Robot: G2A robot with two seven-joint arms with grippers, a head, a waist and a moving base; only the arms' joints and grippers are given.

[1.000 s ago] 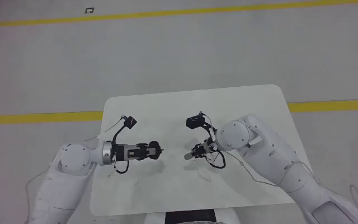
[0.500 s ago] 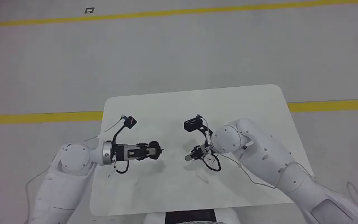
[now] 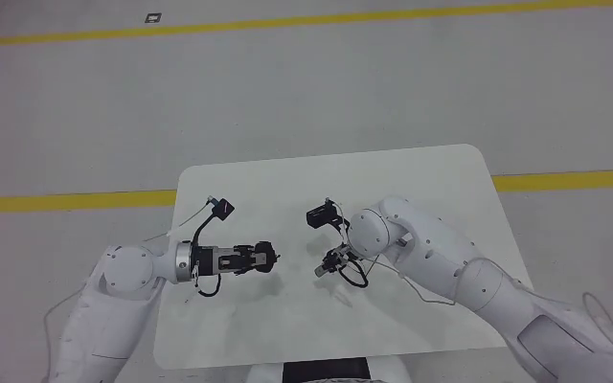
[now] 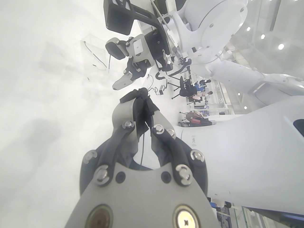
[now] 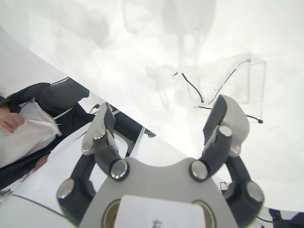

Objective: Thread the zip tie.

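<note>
lowering toward the clear tray as the left gripper (image 4: 140, 100) stayed clamped on the zip tie (image 4: 142, 143), the right gripper (image 3: 326, 268) hung wide and empty, likely readying to thread.

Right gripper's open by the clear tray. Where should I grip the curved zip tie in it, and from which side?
Take the curved zip tie mid-strap, from above, with the right gripper turned so its fingers close across the strap. It lies flat in the clear tray, whose walls likely block a side approach, and its head end sits near another tie.
</note>
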